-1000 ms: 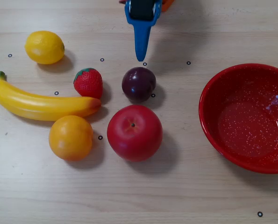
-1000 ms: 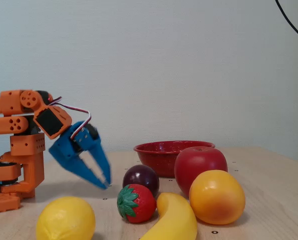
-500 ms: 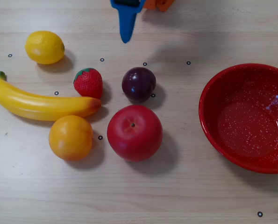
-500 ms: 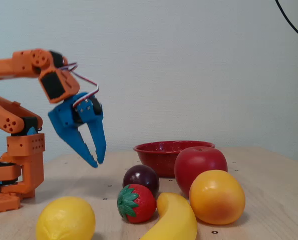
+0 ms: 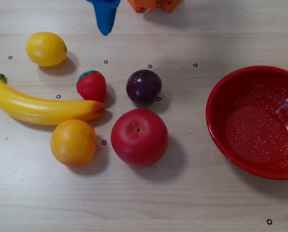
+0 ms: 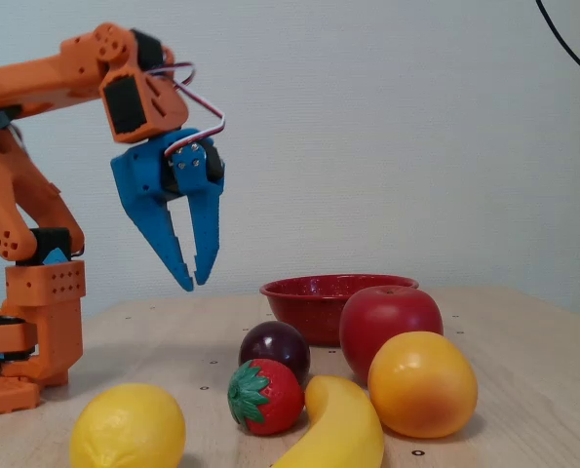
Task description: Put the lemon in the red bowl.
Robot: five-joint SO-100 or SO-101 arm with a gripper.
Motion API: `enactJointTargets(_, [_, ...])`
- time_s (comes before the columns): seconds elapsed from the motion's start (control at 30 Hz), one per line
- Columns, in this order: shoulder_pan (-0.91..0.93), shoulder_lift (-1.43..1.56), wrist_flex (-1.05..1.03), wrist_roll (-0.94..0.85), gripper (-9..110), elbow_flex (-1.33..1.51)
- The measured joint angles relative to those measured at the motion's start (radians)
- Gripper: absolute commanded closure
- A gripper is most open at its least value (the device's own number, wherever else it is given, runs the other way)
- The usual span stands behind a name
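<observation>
One gripper, nothing held: approach step, lemon not yet reached.

Overhead view, left to right: the lemon [image 5: 46, 49] lies near the tabletop's far-left corner, untouched; just nearer lie the banana [image 5: 42, 107], strawberry [image 5: 91, 85] and orange [image 5: 73, 142], then the plum [image 5: 144, 87] and apple [image 5: 139, 137] mid-table; the red bowl [image 5: 254, 121] sits at the right edge, empty. The gripper [image 5: 104, 30] shows only its blue tip at the far edge, right of the lemon and apart from it. In the fixed view the gripper [image 6: 194, 281] hangs high above the tabletop, fingers pointing down, slightly parted with a narrow gap at the tips, grasping nothing. Judgement: the next move calls for travel toward the lemon's corner, a wider opening, then a descent over the fruit clear of the strawberry.
</observation>
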State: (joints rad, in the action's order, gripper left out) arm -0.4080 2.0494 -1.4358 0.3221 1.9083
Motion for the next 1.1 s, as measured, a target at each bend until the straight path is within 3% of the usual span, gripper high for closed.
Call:
enactJointTargets(0.67, [-0.347, -0.494, -0.233, 0.391, 100, -0.489])
enactJointTargets(0.83, [-0.419, -0.568, -0.293, 0.518, 93, -0.546])
enactJointTargets(1.1, [-0.503, -0.657, -0.299, 0.641, 66, -0.632])
